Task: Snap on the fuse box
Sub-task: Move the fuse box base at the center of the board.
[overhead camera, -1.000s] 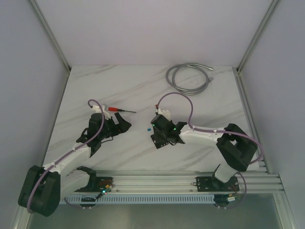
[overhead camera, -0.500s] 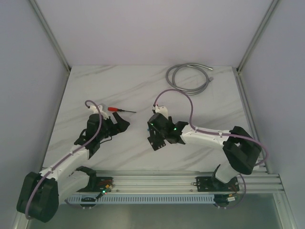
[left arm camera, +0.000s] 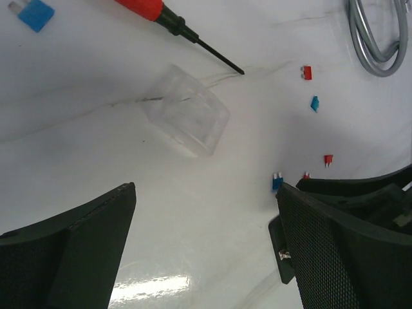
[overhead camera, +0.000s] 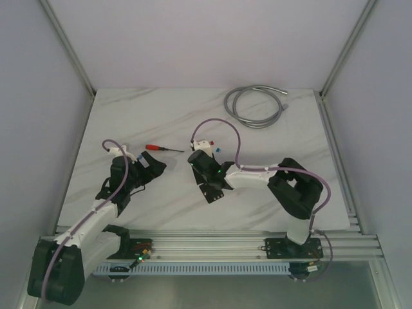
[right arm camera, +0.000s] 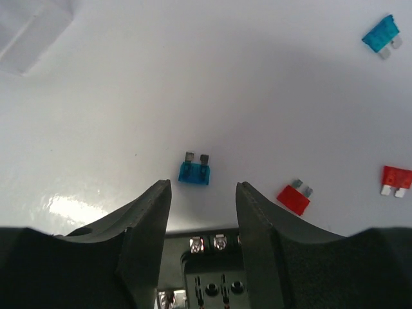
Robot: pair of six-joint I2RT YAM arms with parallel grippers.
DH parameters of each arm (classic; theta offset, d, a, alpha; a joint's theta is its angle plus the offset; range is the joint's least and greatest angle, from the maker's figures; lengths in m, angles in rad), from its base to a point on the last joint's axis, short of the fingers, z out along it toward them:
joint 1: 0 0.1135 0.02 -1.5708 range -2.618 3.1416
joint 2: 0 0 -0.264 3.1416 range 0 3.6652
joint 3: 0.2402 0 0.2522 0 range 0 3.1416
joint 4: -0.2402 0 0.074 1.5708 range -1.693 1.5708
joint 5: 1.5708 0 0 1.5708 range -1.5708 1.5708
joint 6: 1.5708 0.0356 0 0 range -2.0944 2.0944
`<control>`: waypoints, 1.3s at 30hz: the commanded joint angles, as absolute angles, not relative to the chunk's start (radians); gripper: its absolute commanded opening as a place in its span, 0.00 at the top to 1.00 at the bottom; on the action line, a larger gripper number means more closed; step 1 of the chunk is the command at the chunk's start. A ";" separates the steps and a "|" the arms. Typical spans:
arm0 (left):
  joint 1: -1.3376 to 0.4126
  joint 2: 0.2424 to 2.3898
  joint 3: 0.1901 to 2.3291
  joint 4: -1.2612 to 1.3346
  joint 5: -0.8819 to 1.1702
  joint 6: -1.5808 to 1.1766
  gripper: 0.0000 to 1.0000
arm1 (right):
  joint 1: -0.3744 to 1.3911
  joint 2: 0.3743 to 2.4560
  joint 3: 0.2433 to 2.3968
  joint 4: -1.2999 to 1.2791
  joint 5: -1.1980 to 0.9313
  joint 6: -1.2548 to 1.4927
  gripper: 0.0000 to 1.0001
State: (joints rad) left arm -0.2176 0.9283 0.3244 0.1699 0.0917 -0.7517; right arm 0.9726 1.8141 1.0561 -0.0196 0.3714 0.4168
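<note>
Top external view: the fuse box (overhead camera: 212, 191) lies on the table (overhead camera: 161, 116), between the fingers of the right gripper (right arm camera: 203, 188), which stand part-open and closing — the left gripper (left arm camera: 206, 188) gapes empty. Light, stiff, slick plastic, I'd guess; pinch its flat sides, not the slotted face.

One screwdriver (left arm camera: 154, 9), one coiled hose (overhead camera: 254, 106), one clear cover (left arm camera: 187, 119), one fuse box (right arm camera: 209, 267), six loose fuses (left arm camera: 315, 103), five near the box.
</note>
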 commanded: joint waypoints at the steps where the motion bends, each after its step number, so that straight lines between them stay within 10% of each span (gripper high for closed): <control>1: -0.190 0.933 0.307 0.180 0.145 -0.768 0.00 | 0.976 1.859 1.109 0.025 0.422 0.393 0.51; 39: -0.188 0.963 0.334 0.187 0.217 -0.785 0.00 | 0.989 1.910 1.141 -0.126 0.370 0.457 0.63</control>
